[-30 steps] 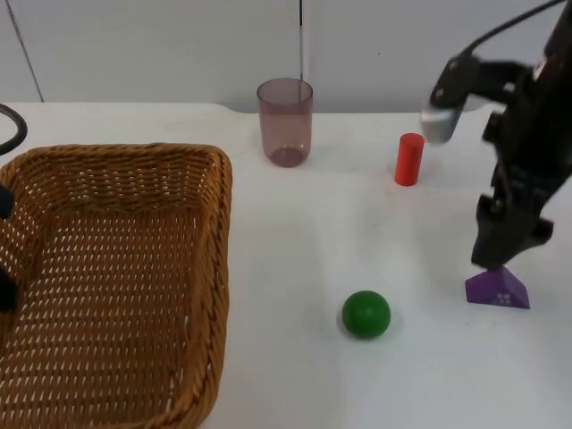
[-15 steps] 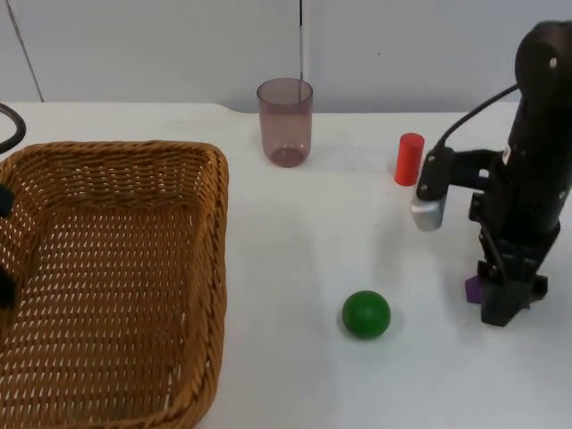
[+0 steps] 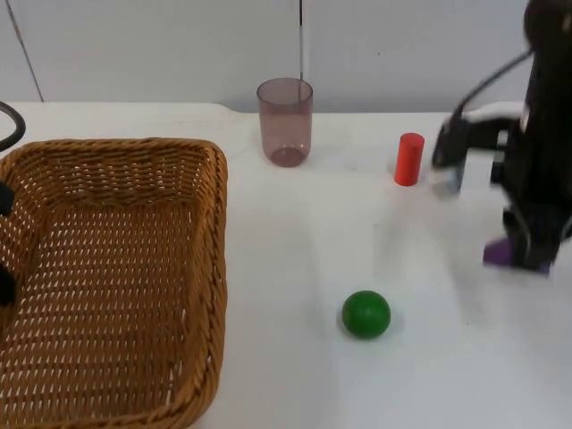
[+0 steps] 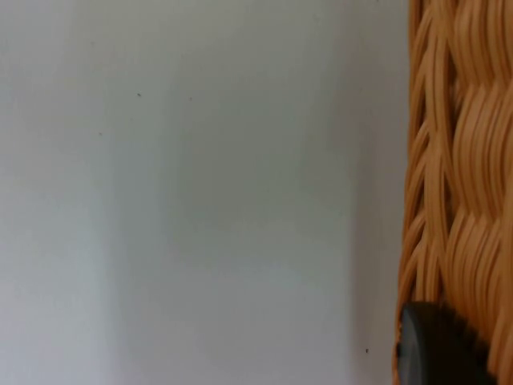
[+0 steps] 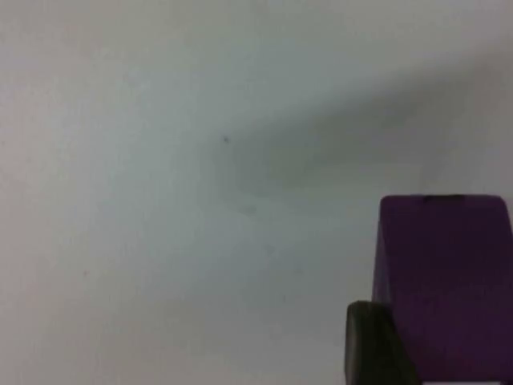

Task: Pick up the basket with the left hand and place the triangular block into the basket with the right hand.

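The wicker basket [image 3: 214, 232] fills the table's left side. My left gripper [image 3: 4, 284] sits at its left rim. In the left wrist view one black fingertip [image 4: 437, 349] presses against the woven rim [image 4: 457, 160], so the gripper is shut on it. The purple triangular block [image 3: 499, 254] hangs just above the table at the right, gripped by my right gripper [image 3: 529, 256]. The right wrist view shows the block [image 5: 442, 273] held beside a black fingertip [image 5: 375, 345], with white table beneath.
A green ball [image 3: 365, 314] lies mid-table, between basket and block. A red cylinder [image 3: 409, 159] stands at the back right. A translucent cup [image 3: 285, 121] stands at the back centre, near the grey wall.
My right gripper came down over the purple block, closed on it and lifted it off the table. The basket's rim shifted slightly.
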Available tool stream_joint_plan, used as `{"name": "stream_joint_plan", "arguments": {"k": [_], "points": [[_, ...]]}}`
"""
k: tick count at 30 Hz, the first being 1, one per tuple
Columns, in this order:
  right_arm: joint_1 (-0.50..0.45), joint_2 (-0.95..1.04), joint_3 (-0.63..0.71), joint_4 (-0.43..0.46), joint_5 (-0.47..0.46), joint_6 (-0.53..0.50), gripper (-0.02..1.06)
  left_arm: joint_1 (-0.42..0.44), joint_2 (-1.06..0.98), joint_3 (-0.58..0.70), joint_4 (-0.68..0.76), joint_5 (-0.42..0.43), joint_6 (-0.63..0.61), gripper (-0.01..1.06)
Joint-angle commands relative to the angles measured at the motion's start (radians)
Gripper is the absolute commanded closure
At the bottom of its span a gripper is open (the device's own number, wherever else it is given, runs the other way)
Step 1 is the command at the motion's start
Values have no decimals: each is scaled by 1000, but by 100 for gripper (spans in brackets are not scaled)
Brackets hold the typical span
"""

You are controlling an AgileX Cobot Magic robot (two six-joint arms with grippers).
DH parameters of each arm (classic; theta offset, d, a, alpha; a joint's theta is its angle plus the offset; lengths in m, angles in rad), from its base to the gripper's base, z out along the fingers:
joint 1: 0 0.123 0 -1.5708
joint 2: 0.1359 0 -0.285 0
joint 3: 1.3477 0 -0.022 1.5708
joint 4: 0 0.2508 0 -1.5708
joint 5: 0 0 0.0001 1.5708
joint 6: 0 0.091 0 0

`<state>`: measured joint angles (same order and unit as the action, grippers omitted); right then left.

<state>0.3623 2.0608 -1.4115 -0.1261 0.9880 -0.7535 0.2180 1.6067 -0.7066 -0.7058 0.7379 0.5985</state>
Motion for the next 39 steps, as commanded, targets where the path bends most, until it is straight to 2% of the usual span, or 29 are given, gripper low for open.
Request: {"name": "stream_joint_plan", "arguments": {"k": [1, 2, 3, 4, 7, 14, 20, 21, 22, 25, 26, 27, 32, 33, 35, 38, 39], "points": [[10, -94, -79, 5, 157, 143, 104, 2, -11, 3, -37, 7, 3, 105], [10, -94, -79, 5, 157, 143, 104, 2, -11, 3, -37, 7, 3, 105], [10, -118, -98, 12, 216, 209, 104, 2, -11, 3, -37, 7, 3, 105], [10, -139, -118, 23, 233, 258, 104, 2, -11, 3, -40, 7, 2, 105], [10, -189, -133, 47, 233, 395, 104, 2, -11, 3, -40, 7, 2, 105], [30, -204, -133, 113, 233, 454, 104, 2, -11, 3, -39, 8, 2, 105], [206, -204, -142, 111, 222, 468, 105, 2, -11, 3, -40, 14, 2, 105], [241, -204, -152, 111, 181, 468, 105, 2, -11, 3, -40, 14, 2, 105], [241, -204, -152, 111, 181, 468, 105, 2, -11, 3, -40, 14, 2, 105], [361, -200, -191, 111, 7, 468, 105, 2, -11, 3, -42, 14, 2, 105], [402, -193, -211, 111, -92, 468, 105, 2, -11, 3, -46, 14, 2, 105], [402, -193, -211, 111, -92, 468, 105, 2, -11, 3, -46, 14, 2, 105], [489, -102, -263, 195, -317, 468, 104, 2, -11, 3, -49, 7, 8, 105], [489, -102, -263, 195, -317, 468, 104, 2, -11, 3, -49, 7, 8, 105], [503, -57, -265, 240, -392, 468, 98, 2, -11, 3, -49, 7, 10, 105], [509, 9, -265, 294, -435, 468, 77, 2, -11, 3, -51, 27, 10, 105], [509, 9, -265, 294, -435, 468, 77, 2, -11, 3, -51, 27, 10, 105]]}}
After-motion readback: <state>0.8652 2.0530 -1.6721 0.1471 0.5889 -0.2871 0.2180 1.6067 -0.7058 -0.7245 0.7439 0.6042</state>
